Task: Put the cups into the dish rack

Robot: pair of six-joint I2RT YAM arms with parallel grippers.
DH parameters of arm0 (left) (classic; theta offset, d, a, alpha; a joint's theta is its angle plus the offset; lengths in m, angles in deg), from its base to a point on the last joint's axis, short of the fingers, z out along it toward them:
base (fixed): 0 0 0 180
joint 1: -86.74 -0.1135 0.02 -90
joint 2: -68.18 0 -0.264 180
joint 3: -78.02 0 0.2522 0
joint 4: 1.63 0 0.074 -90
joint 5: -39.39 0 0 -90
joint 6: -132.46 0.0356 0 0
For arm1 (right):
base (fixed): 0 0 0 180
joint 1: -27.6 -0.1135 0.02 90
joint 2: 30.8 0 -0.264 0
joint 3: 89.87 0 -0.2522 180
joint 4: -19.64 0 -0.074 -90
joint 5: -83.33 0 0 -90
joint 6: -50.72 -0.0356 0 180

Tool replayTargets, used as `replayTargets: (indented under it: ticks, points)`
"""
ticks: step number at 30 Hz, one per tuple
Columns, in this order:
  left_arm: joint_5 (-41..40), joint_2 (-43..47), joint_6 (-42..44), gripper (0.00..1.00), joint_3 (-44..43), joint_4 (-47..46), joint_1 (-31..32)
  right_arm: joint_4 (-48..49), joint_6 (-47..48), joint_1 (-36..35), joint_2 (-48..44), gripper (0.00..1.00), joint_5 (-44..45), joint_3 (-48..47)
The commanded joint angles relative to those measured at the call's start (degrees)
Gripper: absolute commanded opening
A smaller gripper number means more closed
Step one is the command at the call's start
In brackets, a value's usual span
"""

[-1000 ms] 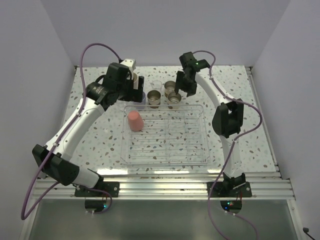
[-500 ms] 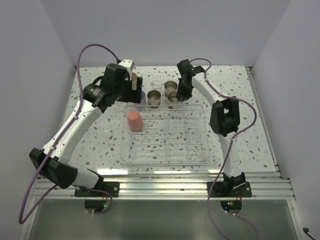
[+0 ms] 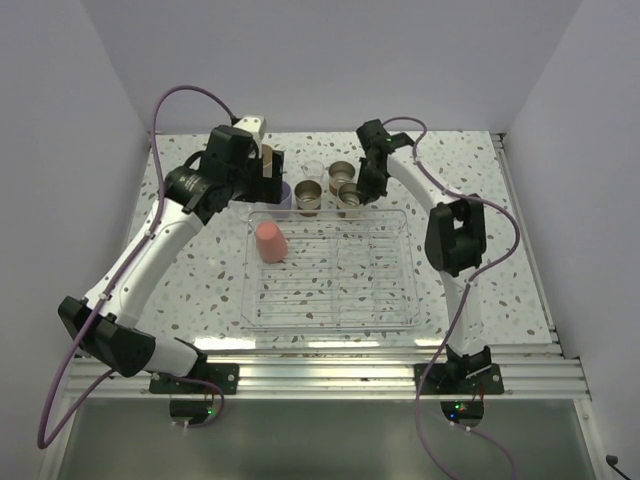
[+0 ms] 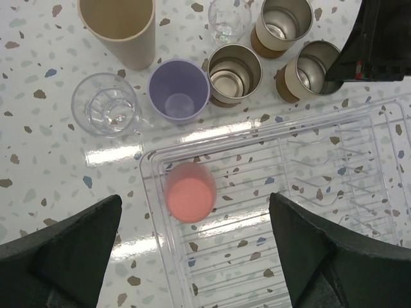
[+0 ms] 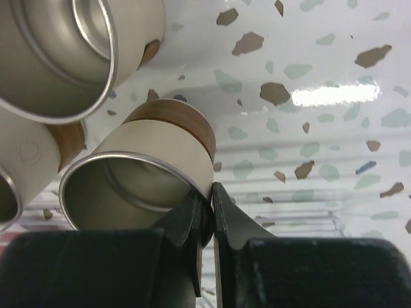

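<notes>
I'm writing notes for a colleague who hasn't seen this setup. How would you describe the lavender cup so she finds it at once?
Start at the clear dish rack mid-table and go to its far left corner. The lavender cup stands upright on the table just beyond that corner, between a clear glass and a steel cup, and is the only purple one there.

The table [image 3: 480,190] is a glossy white top flecked with brown, grey and bluish chips. The dish rack [image 3: 330,322] sits flat near its middle. Behind the rack's far wall the cups stand upright, mouths up. Along the wall are a clear glass [image 4: 106,104], the lavender cup [image 4: 178,91], a steel cup [image 4: 234,74] and a second steel cup [image 4: 311,69]. Farther back stand the tall beige cup [image 4: 119,29], another clear glass [image 4: 228,18] and a third steel cup [image 4: 282,25].
</notes>
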Motion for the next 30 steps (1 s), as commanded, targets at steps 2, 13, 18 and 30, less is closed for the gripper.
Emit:
replayTargets:
  ticks: [2, 13, 18, 30]
  points:
    - [-1.03, 0.2, -1.64, 1.0, -3.93, -0.7, -0.15, -0.66, 0.29, -0.13, -13.74, 0.0, 1.63, 1.35]
    - [5.55, 3.8, -3.66, 1.0, -0.42, -9.74, -0.33, 3.64, -0.84, -0.13, -33.6, 0.0, -7.15, 11.0]
    - [16.16, 2.13, -6.12, 1.0, -0.42, -14.49, -0.5, 7.76, -2.34, -0.22, -41.69, 0.0, -19.0, 16.2]
    - [44.9, 4.24, -17.09, 1.0, 6.69, -40.84, -2.78, 47.57, -25.62, 1.19, -60.34, 0.0, -38.44, 38.35]
